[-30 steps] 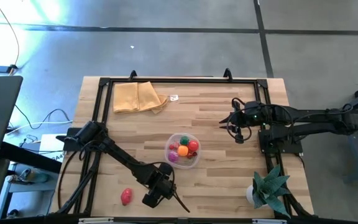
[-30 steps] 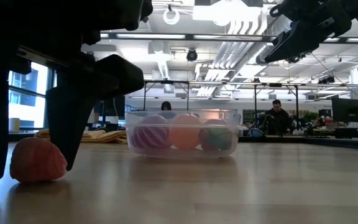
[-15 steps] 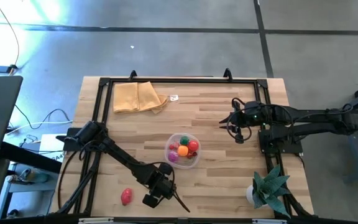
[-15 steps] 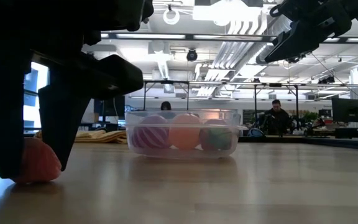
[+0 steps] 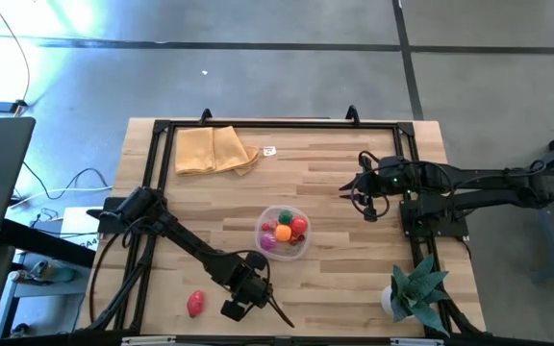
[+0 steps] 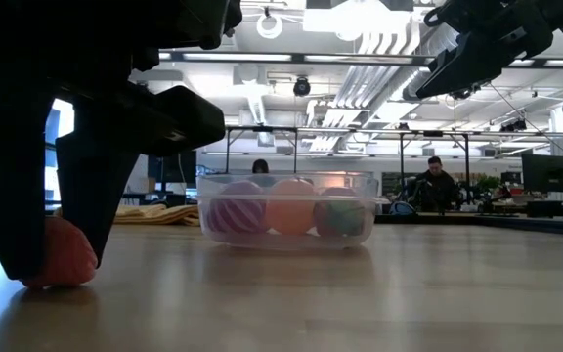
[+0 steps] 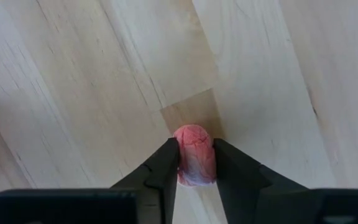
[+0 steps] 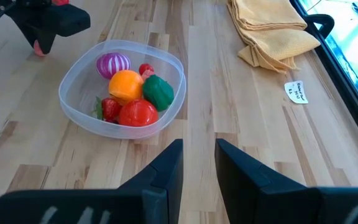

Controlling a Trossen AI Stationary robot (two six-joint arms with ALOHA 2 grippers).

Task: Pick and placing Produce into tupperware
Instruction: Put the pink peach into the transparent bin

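Left gripper [image 7: 195,163]: I have it down at the table's near edge, fingers pinching the pink toy fruit [image 7: 194,153] on both sides; fruit on the wood.
Right gripper [image 8: 197,165]: I see it hanging above the table's right side, fingers a narrow gap apart, holding nothing.
Tupperware [image 5: 264,224]: mid-table, well apart from the pink fruit.
Produce in tub [image 8: 129,93]: magenta striped, orange, green, red pieces.
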